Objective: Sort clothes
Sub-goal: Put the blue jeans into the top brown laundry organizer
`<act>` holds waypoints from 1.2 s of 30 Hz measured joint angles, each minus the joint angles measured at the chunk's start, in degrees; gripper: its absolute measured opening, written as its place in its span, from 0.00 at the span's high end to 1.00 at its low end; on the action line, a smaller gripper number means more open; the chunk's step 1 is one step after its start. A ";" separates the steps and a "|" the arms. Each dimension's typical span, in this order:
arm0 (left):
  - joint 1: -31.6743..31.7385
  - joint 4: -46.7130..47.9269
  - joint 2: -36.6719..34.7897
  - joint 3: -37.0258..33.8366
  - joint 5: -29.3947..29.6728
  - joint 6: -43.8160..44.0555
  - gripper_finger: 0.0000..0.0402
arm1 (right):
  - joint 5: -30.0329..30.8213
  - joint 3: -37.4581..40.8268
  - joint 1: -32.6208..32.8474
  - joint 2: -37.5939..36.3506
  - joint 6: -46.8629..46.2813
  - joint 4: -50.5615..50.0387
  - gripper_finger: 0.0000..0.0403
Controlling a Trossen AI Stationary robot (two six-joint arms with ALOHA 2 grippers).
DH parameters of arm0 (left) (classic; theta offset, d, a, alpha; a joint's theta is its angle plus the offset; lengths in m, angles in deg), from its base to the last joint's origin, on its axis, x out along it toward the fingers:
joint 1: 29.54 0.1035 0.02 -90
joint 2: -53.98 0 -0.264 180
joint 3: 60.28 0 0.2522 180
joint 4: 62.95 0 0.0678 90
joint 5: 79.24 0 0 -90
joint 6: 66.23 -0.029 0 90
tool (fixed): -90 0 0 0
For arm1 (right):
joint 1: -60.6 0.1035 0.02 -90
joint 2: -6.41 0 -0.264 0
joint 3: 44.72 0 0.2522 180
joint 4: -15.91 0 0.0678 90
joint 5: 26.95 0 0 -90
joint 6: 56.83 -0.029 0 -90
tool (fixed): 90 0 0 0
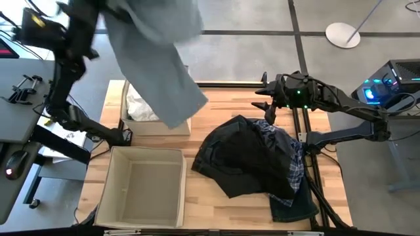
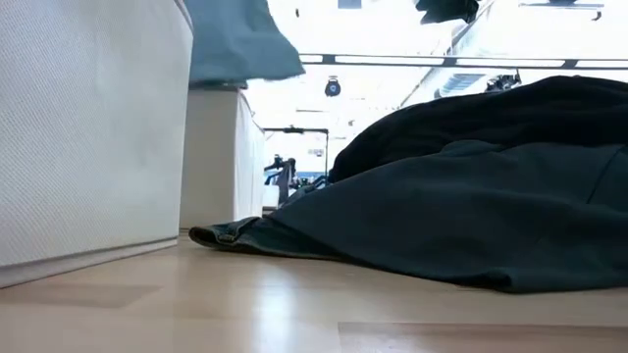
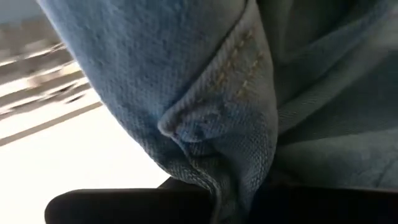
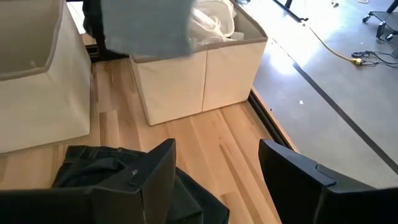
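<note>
The left arm is raised high above the far-left part of the surface (image 1: pixel 230 98), and a pale blue denim garment (image 1: pixel 161 59) hangs from it, draping down over the far bin (image 1: pixel 177 126). The left end effector itself is out of the high view, past its top edge; in its own wrist view the denim (image 3: pixel 211 93) fills the picture, folded and pinched against a dark finger (image 3: pixel 130 205), so it is clamped on the garment. White fabric (image 1: pixel 140 106) lies inside the far bin. The near bin (image 1: pixel 111 190) stands just beside it.

The right arm reaches in level from the right, its right end effector (image 1: pixel 262 97) held above the far edge of the surface with fingers spread apart and nothing between them. A heap of dark clothes (image 1: pixel 246 160) lies below and nearer, with a plaid piece (image 1: pixel 289 157) showing at its right side.
</note>
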 joint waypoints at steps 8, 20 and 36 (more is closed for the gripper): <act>7.41 11.46 5.58 5.66 5.16 -1.56 0.98 | -0.06 -0.02 0.02 -0.02 0.00 -0.32 0.46; 0.64 51.29 2.37 6.08 9.90 22.68 0.98 | 0.00 -0.09 0.02 -0.02 -0.46 -2.26 0.46; 7.27 79.13 -5.05 -7.89 -6.31 59.26 0.98 | -0.20 -0.09 0.04 0.00 -0.13 -1.98 0.46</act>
